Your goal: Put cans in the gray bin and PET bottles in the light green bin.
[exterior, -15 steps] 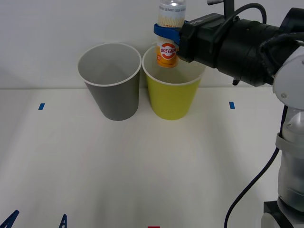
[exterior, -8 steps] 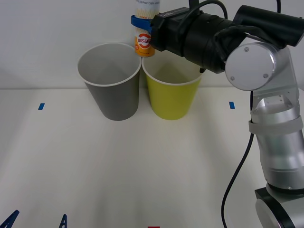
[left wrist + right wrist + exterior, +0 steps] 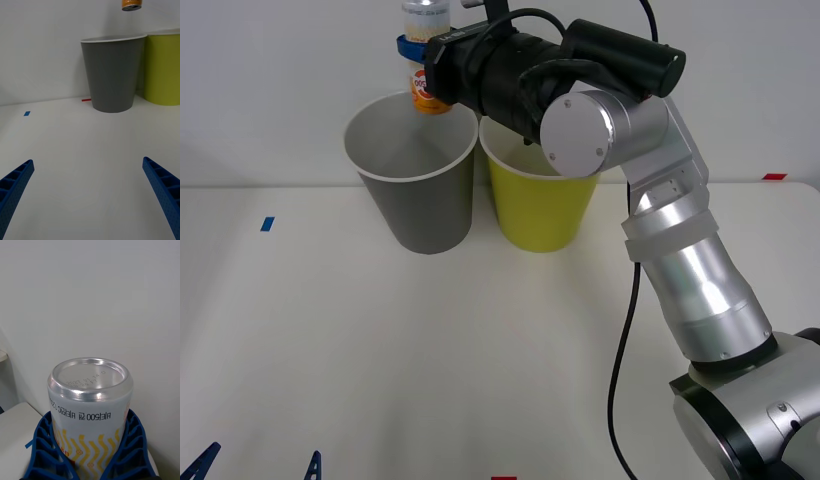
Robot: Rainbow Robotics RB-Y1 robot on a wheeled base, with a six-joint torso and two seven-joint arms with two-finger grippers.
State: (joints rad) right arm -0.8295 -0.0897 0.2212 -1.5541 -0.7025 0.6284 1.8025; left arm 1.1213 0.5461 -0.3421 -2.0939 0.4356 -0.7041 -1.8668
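A slim silver can (image 3: 426,60) with an orange-yellow label hangs upside down above the far rim of the gray bin (image 3: 415,195), held by my right gripper (image 3: 420,45), which is shut on it. In the right wrist view the can (image 3: 90,405) sits between the blue ribbed fingers (image 3: 127,450), its silver base facing the camera. The light green bin (image 3: 542,205) stands just right of the gray one. The left wrist view shows the gray bin (image 3: 112,75), the green bin (image 3: 163,69) and the can's bottom end (image 3: 131,5) above them. My left gripper (image 3: 90,195) is open, low near the table's front edge.
Both bins stand at the back of the white table (image 3: 480,360) against a white wall. Small blue tape marks (image 3: 268,223) and a red mark (image 3: 86,100) lie on the table. My right arm (image 3: 660,220) reaches over the green bin.
My right arm has swung left, carrying the can from above the green bin to above the gray bin.
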